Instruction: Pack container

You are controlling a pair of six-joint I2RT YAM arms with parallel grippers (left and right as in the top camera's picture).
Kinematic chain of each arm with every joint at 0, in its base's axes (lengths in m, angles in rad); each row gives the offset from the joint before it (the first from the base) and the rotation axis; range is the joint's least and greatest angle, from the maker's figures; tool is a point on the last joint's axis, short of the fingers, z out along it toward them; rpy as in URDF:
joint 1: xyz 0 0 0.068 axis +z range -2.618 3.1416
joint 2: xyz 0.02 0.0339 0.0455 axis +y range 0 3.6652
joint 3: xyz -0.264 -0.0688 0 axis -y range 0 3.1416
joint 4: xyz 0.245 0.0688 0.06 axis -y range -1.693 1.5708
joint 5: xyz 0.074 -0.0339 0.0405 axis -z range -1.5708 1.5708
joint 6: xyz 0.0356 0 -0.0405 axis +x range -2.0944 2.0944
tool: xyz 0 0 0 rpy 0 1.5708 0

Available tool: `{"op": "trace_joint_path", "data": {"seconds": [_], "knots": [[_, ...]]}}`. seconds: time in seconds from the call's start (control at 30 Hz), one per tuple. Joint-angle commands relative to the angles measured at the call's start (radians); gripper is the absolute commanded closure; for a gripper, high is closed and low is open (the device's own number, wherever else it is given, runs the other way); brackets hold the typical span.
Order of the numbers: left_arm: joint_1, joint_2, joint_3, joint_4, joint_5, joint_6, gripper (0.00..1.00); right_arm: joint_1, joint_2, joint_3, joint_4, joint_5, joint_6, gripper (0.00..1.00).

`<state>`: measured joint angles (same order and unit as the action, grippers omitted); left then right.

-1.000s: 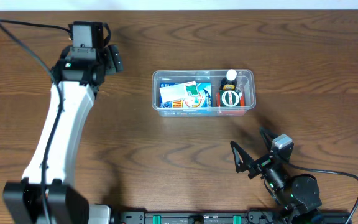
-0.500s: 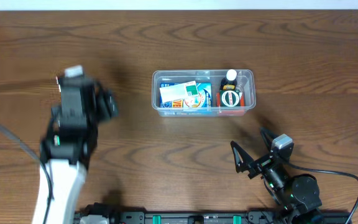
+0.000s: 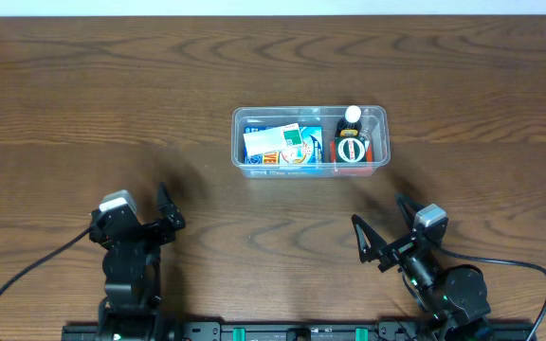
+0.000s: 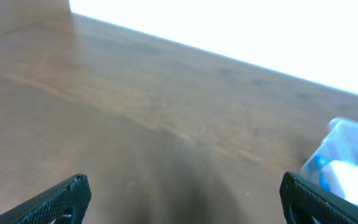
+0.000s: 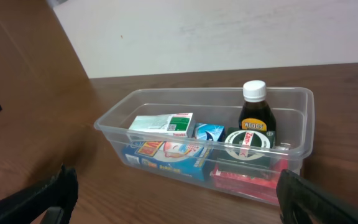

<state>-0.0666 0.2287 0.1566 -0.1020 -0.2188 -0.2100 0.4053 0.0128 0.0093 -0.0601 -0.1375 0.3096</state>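
Right wrist view: "WOODS" bottle (image 5: 257, 118) in container (image 5: 197, 92); left pincer (image 4: 185, 188), right pincer (image 3: 379, 213) both agape.

The clear container (image 3: 236, 142), holding cartons (image 3: 278, 144) and a dark bottle (image 3: 352, 133) (white cap), sits on the worktop (image 3: 482, 95) nearer its far edge. The left hand (image 3: 164, 210) and right hand (image 3: 380, 213) hang by the near edge, the right one's fingers spread.
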Motion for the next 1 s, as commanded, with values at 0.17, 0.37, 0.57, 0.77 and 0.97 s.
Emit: {"op": "trace_joint_path", "data": {"seconds": [0.17, 0.37, 0.57, 0.77, 0.97], "knots": [[0.001, -0.110, -0.136, 0.088, 0.063, 0.005, 0.02, 0.012, -0.001, -0.004, -0.002, 0.009, -0.011, 0.01], [0.013, -0.200, -0.153, 0.035, 0.165, 0.132, 0.02, 0.012, -0.001, -0.004, -0.002, 0.009, -0.011, 0.01], [0.019, -0.227, -0.153, 0.033, 0.183, 0.138, 0.02, 0.012, -0.001, -0.004, -0.002, 0.009, -0.011, 0.01], [0.019, -0.226, -0.153, 0.033, 0.185, 0.138, 0.02, 0.012, -0.001, -0.004, -0.002, 0.009, -0.011, 0.01], [0.019, -0.225, -0.153, 0.033, 0.185, 0.138, 0.02, 0.012, -0.001, -0.004, -0.002, 0.009, -0.011, 0.01]]}}
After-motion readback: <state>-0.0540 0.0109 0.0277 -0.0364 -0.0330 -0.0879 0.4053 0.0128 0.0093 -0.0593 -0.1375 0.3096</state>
